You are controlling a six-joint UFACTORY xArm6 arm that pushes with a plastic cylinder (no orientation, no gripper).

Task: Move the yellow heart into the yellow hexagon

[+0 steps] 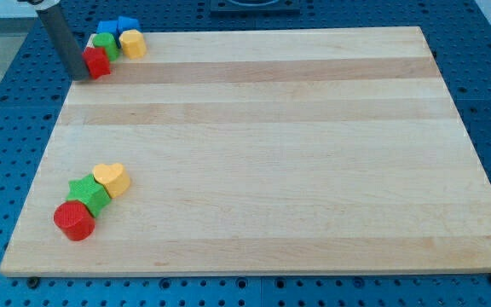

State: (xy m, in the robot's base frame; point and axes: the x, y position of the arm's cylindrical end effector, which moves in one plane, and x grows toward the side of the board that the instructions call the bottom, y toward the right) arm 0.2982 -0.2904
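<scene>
The yellow heart (111, 179) lies near the board's lower left, touching a green star-like block (89, 195). The yellow hexagon (132, 43) sits at the board's top left corner, in a cluster of blocks. My tip (78, 75) rests at the top left edge, just left of a red block (97, 61) in that cluster. The tip is far above the yellow heart in the view.
Next to the yellow hexagon are a green block (106, 44) and two blue blocks (108, 30) (127, 25). A red cylinder (74, 220) touches the green star at the lower left. The wooden board (280, 153) lies on a blue perforated table.
</scene>
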